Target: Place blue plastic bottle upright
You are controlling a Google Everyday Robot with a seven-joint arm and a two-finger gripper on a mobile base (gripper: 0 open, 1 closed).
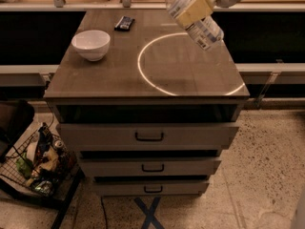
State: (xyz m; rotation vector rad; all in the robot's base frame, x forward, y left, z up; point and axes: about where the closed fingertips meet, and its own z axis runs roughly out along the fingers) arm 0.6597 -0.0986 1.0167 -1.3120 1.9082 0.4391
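Gripper [195, 9] clamped across the bottle [206, 32], holding it in the air over the surface's [190, 80] far right corner. The bottle is slanted, cap up-left. Best play here: rotate it base-down, lower it flat onto the surface, well apart from the bowl [91, 44], then release.

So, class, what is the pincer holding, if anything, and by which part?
The pincer, above the table, grips the blue plastic bottle around its middle, tilted in the air.
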